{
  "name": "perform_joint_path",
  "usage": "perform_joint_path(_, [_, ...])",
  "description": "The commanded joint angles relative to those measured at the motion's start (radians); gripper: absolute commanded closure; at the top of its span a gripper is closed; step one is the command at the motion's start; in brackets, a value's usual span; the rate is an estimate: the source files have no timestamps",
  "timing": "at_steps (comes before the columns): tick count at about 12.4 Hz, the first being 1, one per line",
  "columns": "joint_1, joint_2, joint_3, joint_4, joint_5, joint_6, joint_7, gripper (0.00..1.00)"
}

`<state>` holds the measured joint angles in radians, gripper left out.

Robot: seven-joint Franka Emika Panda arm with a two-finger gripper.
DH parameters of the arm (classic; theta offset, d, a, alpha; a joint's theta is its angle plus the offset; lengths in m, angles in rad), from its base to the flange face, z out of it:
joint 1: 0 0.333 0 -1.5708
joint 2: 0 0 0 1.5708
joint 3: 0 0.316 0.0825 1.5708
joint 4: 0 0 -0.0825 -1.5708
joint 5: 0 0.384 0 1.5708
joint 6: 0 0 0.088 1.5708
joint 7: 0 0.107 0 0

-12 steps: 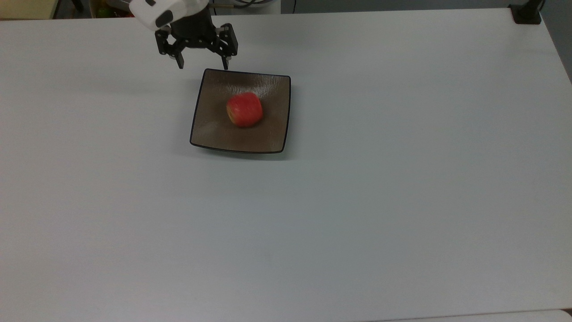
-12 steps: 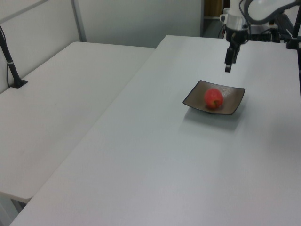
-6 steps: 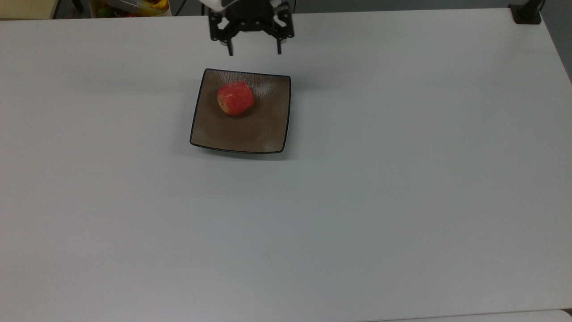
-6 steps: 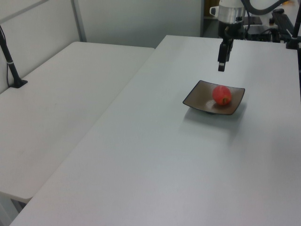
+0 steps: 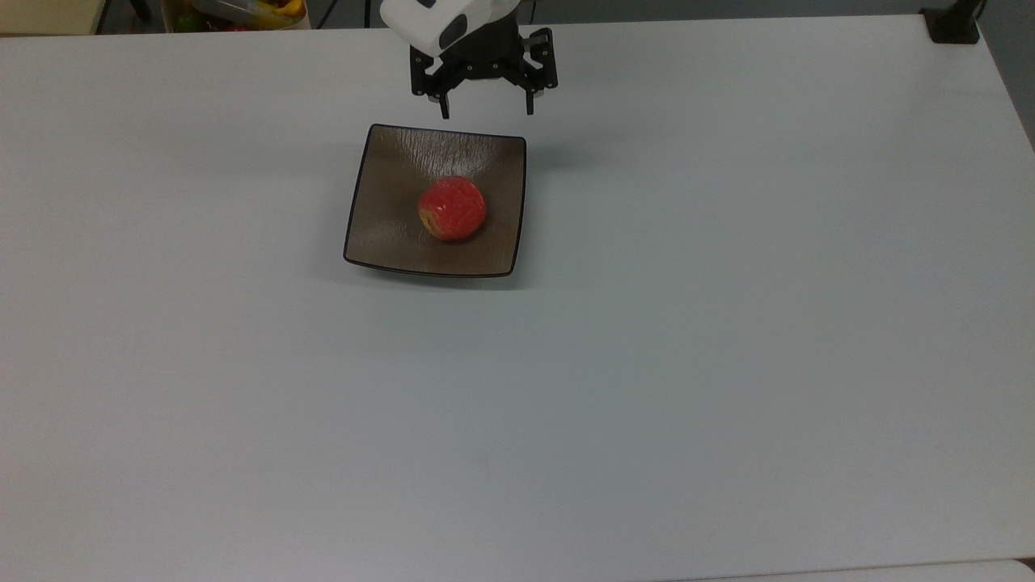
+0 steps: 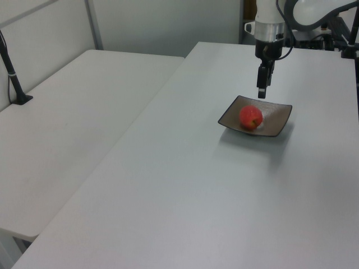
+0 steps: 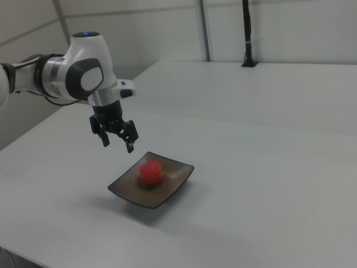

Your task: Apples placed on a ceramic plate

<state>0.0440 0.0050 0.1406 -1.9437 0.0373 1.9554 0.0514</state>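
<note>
The white table [image 5: 728, 364] lay bare in front, and on it sat the ceramic plate [image 5: 388, 234], flat, its upturned edges cupping whatever rested inside. The apple [image 5: 452, 209] sat on the plate, a little toward the top view's right of centre, touching the brown surface and nothing else. I judged that the raised rim was why it could sit there loose: a round fruit wants to roll, and the dished shape gave it a place to settle.

Beyond the plate hung my gripper [image 5: 485, 107], raised clear of the table, just past the plate's far edge in the top view. My fingers [image 7: 130, 146] were spread wide and held nothing, pointing down. I judged the apple's placing done, with my hand held high and off to the side so as not to knock the fruit.

The top view showed the apple's place inside the square best, along with its yellowish patch turned toward the top view's lower left, but it gave little sense of my height. The right view made that plain: air showed between my fingertips and the plate, and my white arm [image 7: 78, 75] reached in from the right view's left. The left view caught me edge-on, the fingers lined up as one dark bar above the plate's far rim.
</note>
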Motion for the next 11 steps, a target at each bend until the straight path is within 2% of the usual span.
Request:
perform_joint_path(1, [0.008,0.009,-0.003,-0.029,0.001,0.08,0.021,0.0])
perform_joint_path(4, [0.016,0.003,-0.03,-0.027,0.009,0.077,0.019,0.0])
perform_joint_path(6, [0.066,-0.003,-0.096,-0.027,0.009,0.074,0.021,0.0])
perform_joint_path(11, [0.077,-0.014,-0.11,-0.023,0.007,0.046,0.018,0.0])
